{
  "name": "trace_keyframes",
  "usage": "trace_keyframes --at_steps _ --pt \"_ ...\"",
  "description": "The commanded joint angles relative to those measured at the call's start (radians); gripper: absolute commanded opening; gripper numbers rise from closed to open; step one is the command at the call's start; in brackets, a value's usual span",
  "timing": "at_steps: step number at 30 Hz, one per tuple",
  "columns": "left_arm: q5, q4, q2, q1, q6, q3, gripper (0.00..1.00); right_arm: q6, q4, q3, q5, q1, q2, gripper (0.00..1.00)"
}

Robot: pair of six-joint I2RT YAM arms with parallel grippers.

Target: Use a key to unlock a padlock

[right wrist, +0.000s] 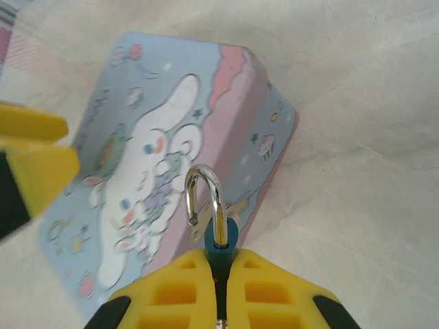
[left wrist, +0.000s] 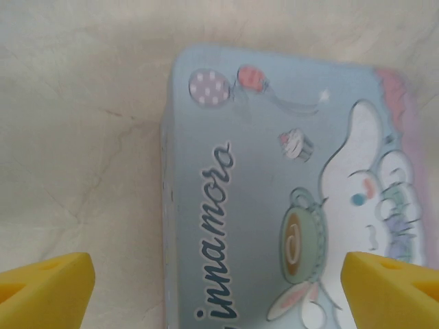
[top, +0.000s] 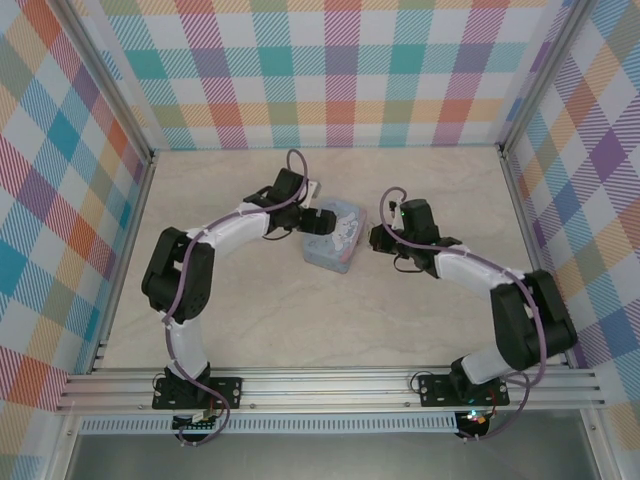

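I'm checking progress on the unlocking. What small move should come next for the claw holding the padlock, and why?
Probably lower the right claw and set the padlock on the bare table beside the tin. One leg of its shackle already looks free of the teal body, so it seems unlocked, and the left claw hangs open above the tin.

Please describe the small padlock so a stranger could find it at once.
Find the pale blue cartoon-printed rectangular tin in the middle of the beige table. Beside it, the right gripper pinches a tiny teal-blue padlock between yellow fingers. Only it has a shiny silver shackle loop.
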Motion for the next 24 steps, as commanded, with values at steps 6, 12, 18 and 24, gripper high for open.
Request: trace_keyframes --at_steps 6,12,18,24 --pt "0.032 0.057 -0.249 0.077 -0.074 -0.011 1.0 0.011 -0.256 -0.086 -0.197 -0.003 -0.203 0.05" --pt "-0.001 0.199 -0.486 0.114 -0.135 -0.26 1.0 0.108 -0.244 -0.172 -0.324 0.017 -0.199 0.06" --pt "-0.069 0.277 -0.654 0.136 -0.191 -0.457 1.0 0.132 -0.167 -0.192 -0.354 0.069 -0.083 0.06" --pt "-0.105 0.305 -0.715 0.155 -0.214 -0.531 1.0 0.159 -0.127 -0.186 -0.362 0.075 0.023 0.06"
